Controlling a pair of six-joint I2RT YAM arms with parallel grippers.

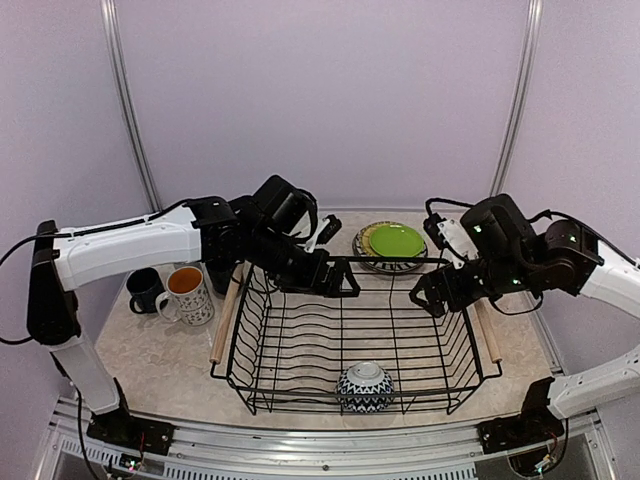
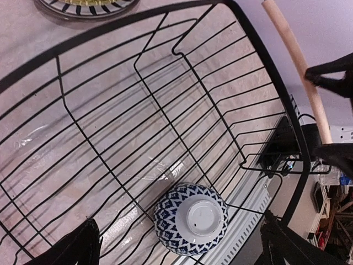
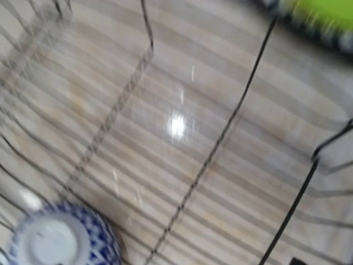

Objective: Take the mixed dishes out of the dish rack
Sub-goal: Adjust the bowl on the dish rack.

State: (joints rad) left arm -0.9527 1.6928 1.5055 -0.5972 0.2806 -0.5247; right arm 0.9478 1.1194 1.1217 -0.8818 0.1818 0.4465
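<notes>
The black wire dish rack (image 1: 262, 352) stands mid-table with a blue-white patterned bowl (image 1: 364, 386) upside down at its near edge. My left gripper (image 1: 340, 282) hovers over the middle of the rack's far part, open and empty. In the left wrist view its fingertips (image 2: 80, 247) spread wide on either side of the bowl (image 2: 190, 218) below. My right gripper (image 1: 433, 297) hangs over the rack's far right corner. Its blurred wrist view shows the bowl (image 3: 58, 238) and rack wires, no fingers between them. The lime-green plate (image 1: 396, 240) tops a stack behind the rack.
A dark blue mug (image 1: 146, 289) and a white patterned cup (image 1: 190, 293) stand left of the rack. Wooden handles (image 1: 224, 318) run along both short sides, the right one (image 2: 298, 61) in the left wrist view. A striped plate rim (image 2: 85, 6) lies beyond the rack.
</notes>
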